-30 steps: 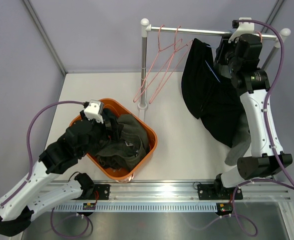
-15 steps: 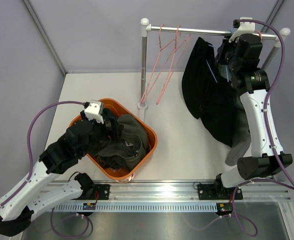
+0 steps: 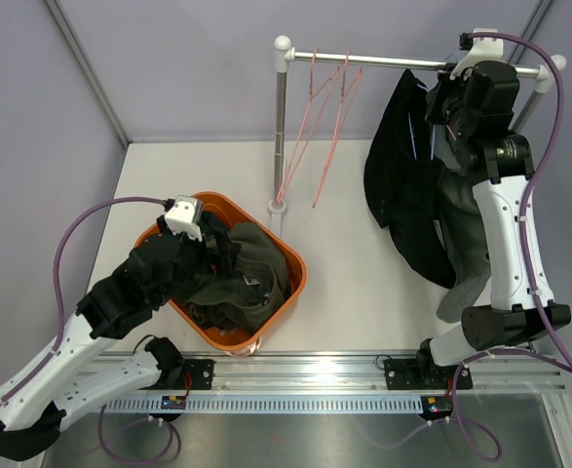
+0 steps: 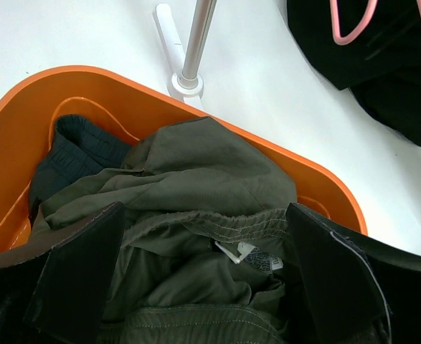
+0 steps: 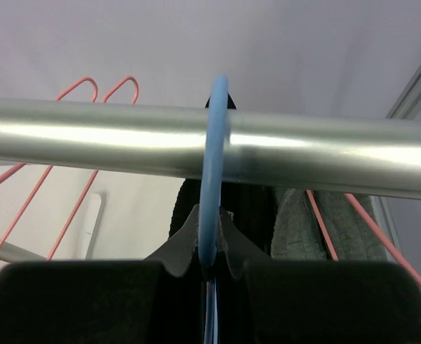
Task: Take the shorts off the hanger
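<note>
Right hand (image 5: 209, 266) is clenched on the blue hanger (image 5: 216, 143), just below the rail (image 5: 88, 136). Black shorts (image 3: 402, 185) hang from that hanger, under the rail. Left hand (image 4: 206, 283) is released, fingers spread over olive shorts (image 4: 196, 165) in the orange basket (image 4: 24, 122), well left of the rail.

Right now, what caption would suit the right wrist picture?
Right claw pinches a blue hanger hooked over the steel rail, dark shorts hanging behind, pink hangers alongside.
</note>
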`<state>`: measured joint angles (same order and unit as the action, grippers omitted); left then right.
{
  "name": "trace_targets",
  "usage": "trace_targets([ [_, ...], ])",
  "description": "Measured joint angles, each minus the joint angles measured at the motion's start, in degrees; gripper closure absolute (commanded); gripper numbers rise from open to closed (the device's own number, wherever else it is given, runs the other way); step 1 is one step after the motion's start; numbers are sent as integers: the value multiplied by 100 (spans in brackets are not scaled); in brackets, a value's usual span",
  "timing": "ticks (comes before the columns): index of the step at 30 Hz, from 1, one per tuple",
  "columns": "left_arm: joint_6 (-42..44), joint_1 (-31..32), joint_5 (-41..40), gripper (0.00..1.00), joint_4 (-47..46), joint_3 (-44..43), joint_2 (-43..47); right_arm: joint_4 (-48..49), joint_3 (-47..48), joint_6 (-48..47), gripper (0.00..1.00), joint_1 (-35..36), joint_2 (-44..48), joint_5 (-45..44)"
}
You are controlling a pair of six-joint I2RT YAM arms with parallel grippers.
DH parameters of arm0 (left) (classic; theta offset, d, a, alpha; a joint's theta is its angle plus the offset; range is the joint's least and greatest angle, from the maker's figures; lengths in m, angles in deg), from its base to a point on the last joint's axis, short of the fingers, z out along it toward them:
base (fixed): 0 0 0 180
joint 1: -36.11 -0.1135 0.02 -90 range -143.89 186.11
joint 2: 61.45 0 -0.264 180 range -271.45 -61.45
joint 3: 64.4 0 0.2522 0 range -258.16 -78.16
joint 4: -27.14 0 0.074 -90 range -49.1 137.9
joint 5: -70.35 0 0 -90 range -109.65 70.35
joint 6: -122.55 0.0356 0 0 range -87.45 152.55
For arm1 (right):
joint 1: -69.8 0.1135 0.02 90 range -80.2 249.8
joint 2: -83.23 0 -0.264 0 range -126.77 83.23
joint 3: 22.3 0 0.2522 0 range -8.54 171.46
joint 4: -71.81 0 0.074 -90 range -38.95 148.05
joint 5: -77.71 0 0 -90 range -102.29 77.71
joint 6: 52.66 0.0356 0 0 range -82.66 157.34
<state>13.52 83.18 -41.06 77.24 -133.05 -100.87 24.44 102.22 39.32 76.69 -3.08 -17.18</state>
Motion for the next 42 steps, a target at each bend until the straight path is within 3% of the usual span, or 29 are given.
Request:
trace_targets([
  [13, 20, 0, 4, 1, 13, -275, -142, -529, 415, 256, 100, 0, 540, 267],
  [20, 20, 0, 494, 1, -55, -903, -417, -1012, -444, 704, 100, 46, 1403, 645],
  [25, 9, 24, 1252, 5, -345, -1443, -831, -1467, -1054, 883, 100, 787, 1801, 442],
  [31, 57, 1047, 1331, 5, -525, -1987, -1648, -1729, -1585, 1075, 100, 1655, 2116, 243],
  [42, 282, 2430, 846, 4, -946, -3233, -3123, -1862, -2238, 1268, 100, 1950, 2859, 232],
])
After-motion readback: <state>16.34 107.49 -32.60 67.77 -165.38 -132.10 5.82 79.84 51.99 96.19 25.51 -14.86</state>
